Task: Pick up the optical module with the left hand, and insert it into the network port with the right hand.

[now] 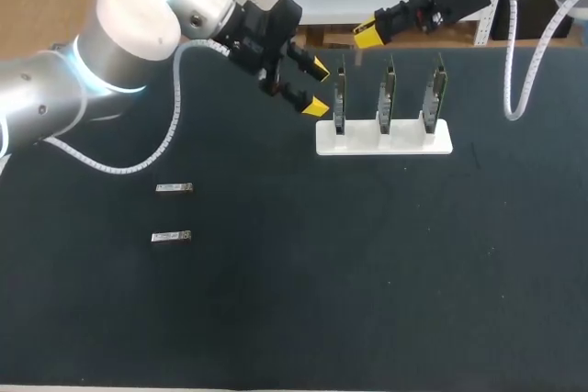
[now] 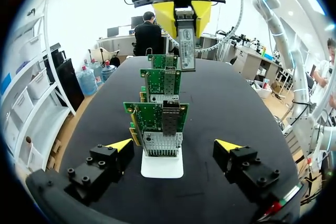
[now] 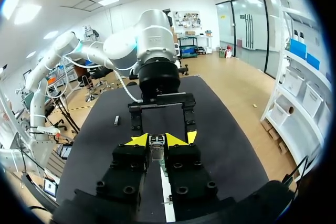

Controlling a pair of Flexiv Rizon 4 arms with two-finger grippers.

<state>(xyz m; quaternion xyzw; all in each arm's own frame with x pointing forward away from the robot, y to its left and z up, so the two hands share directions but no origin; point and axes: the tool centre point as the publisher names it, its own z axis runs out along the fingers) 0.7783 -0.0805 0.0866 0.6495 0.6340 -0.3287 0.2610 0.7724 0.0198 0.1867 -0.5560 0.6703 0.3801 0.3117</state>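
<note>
- So, in the head view the left pincer hangs open and empty in the upper middle of the frame. It is just left of the white holder with its three upright network cards.
- The right pincer sits near the top edge, above the holder. What it holds cannot be made out in this view.
- Two spare modules lie flat at the left of the dark surface, well apart from the holder.
- In the left wrist view the left pincer has its fingers wide apart, one on either side of the holder's near end, touching nothing.
- Above the row of cards, the right pincer grips the optical module between its yellow tips. The module points down toward the cards.
- In the right wrist view the right pincer is closed on the optical module, with both tips against its sides. The left pincer stands open just ahead of it.
- By my reading, the pick-up and the pass to the right arm are done.
- What remains is to line the module up with a network port and push it home. I cannot tell which card it is meant for.
</note>
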